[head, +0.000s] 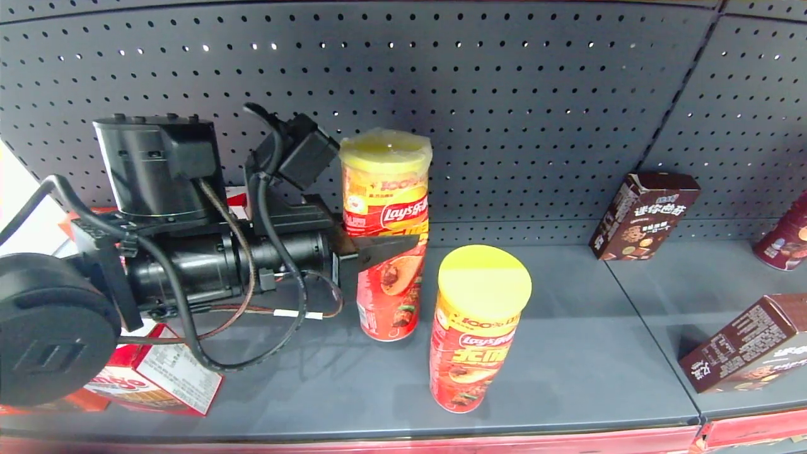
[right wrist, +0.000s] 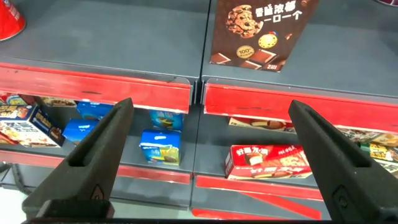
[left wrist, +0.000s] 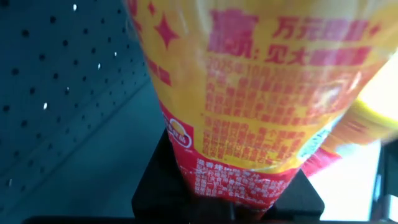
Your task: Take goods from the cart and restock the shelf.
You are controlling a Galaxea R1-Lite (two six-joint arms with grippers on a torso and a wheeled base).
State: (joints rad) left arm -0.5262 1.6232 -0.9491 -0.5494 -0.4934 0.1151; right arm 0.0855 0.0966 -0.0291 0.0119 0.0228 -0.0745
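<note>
A red chips can with a yellow lid [head: 384, 189] stands upright near the back of the grey shelf [head: 567, 353]. My left gripper [head: 403, 239] is shut on its middle from the left, one black finger [head: 384, 244] crossing its front. The left wrist view has the same can [left wrist: 267, 93] close up between the jaws. A second chips can [head: 479, 328] stands free, nearer the shelf's front edge and to the right. My right gripper [right wrist: 214, 168] is open with nothing between its fingers, facing the lower shelves.
Two brown cookie boxes [head: 643, 217] [head: 747, 343] and a dark red can [head: 785, 243] occupy the shelf's right side. A red and white box [head: 157, 378] lies under my left arm. A pegboard wall [head: 504, 94] backs the shelf. Blue packets [right wrist: 160, 146] and a red box [right wrist: 267, 160] fill lower shelves.
</note>
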